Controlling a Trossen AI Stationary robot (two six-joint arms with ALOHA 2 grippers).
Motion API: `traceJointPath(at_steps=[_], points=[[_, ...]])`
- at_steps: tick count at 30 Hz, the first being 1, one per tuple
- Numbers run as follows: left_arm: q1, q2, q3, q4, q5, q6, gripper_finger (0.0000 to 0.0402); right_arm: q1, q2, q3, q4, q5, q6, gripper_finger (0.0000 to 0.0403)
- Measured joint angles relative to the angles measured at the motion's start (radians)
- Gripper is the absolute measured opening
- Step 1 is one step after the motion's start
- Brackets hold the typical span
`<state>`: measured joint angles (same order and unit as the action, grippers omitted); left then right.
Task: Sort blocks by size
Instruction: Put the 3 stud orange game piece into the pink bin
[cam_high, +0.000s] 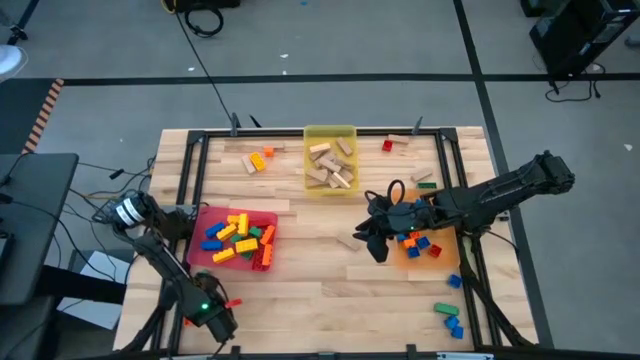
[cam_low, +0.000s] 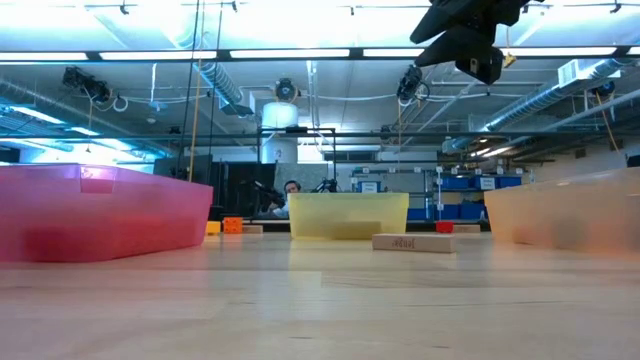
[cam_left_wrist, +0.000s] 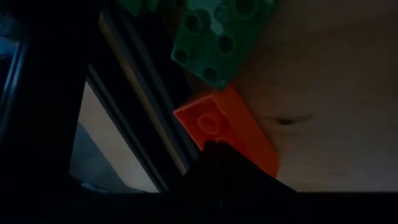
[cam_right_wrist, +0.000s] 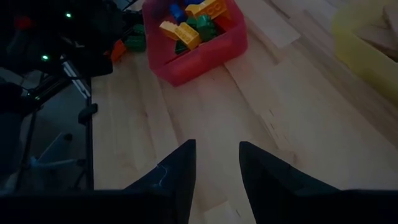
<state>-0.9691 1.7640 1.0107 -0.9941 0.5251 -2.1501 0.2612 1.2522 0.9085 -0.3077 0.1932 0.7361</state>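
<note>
Blocks, small studded plastic bricks (cam_high: 238, 240), fill the red tray (cam_high: 262, 216); strays remain (sorting roughly midway). Left gripper (cam_high: 222, 303) is shut, empty, beside an orange brick (cam_left_wrist: 230, 127) at the table's near-left corner; right gripper (cam_right_wrist: 214, 168) hovers spread, empty.

mixed blocks (cam_high: 240, 238) in three trays

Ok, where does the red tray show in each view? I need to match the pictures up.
High view: red tray left of centre, full of bricks.
Low view: red tray at the left edge, its side wall seen close up.
Left wrist view: not in it.
Right wrist view: red tray at the top centre.
Shared landmark: the yellow tray, at the table's far middle; centre in the low view, top right corner in the right wrist view.
</note>
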Motion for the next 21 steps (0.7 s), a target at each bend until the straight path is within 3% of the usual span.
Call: traceJointPath(at_steps=[21], points=[[-0.001,0.035,0.002,0.003,-0.016,0.038,0.0002,0.012,0.0,0.0,0.0,0.0,-0.002,0.0136]])
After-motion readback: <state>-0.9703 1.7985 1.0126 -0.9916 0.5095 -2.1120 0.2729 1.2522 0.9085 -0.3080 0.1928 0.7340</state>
